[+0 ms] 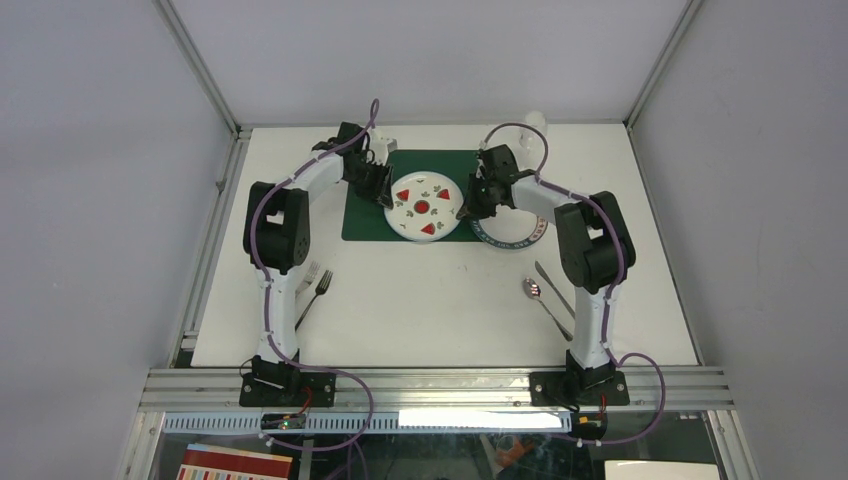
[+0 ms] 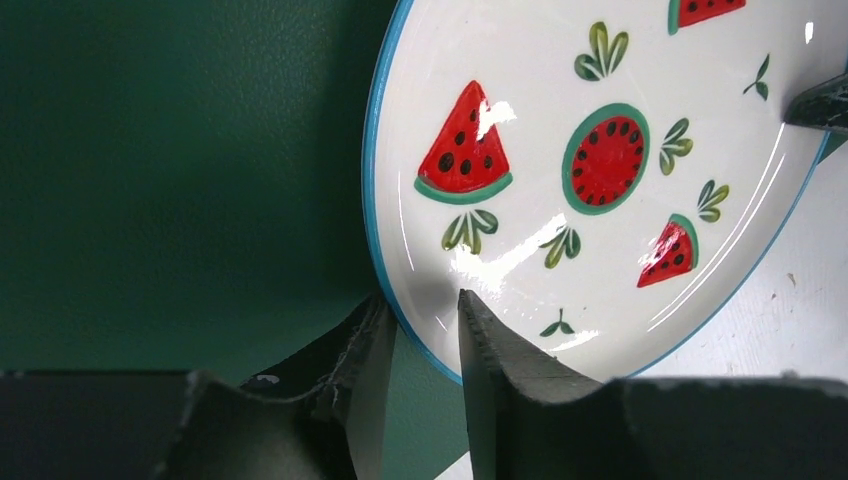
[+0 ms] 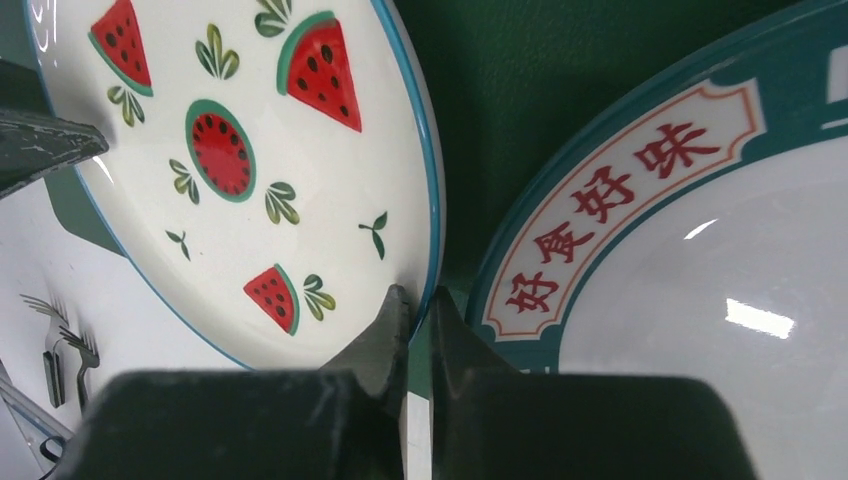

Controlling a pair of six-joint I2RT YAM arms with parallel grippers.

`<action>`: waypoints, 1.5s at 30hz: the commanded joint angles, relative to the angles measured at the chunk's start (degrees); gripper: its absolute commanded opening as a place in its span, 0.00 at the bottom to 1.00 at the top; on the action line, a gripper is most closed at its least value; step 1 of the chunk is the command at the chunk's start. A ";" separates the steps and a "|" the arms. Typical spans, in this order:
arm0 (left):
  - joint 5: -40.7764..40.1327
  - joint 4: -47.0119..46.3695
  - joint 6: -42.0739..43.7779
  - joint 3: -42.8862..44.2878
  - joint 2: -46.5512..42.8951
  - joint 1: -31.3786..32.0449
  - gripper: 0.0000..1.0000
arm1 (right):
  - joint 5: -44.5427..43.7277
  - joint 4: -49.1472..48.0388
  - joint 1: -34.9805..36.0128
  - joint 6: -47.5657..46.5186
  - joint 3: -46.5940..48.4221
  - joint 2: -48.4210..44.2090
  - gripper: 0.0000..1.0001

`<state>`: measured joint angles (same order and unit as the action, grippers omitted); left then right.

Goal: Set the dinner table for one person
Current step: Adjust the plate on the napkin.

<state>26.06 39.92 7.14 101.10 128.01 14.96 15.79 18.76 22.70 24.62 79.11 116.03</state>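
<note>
Step — seat watermelon plate (image 1: 424, 207) on placemat (image 1: 365, 215) | right gripper (image 3: 418, 310) pinches its rim | left gripper (image 2: 425, 310) straddles the opposite rim, clamped or not we cannot tell | we move both level, together — clearing the lettered plate (image 3: 700, 250)

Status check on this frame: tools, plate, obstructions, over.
Left tool straddles watermelon plate rim, jaws apart. Right tool shut on opposite rim. Plate over green placemat. Lettered dish close beside right tool.
</note>
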 commanded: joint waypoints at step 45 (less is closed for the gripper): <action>4.61 1.75 0.58 6.75 1.79 2.37 0.37 | -2.79 3.78 -0.72 -13.83 14.96 6.15 0.29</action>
<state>26.09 44.45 7.53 108.42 132.00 16.10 12.19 24.84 20.95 11.81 93.86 124.18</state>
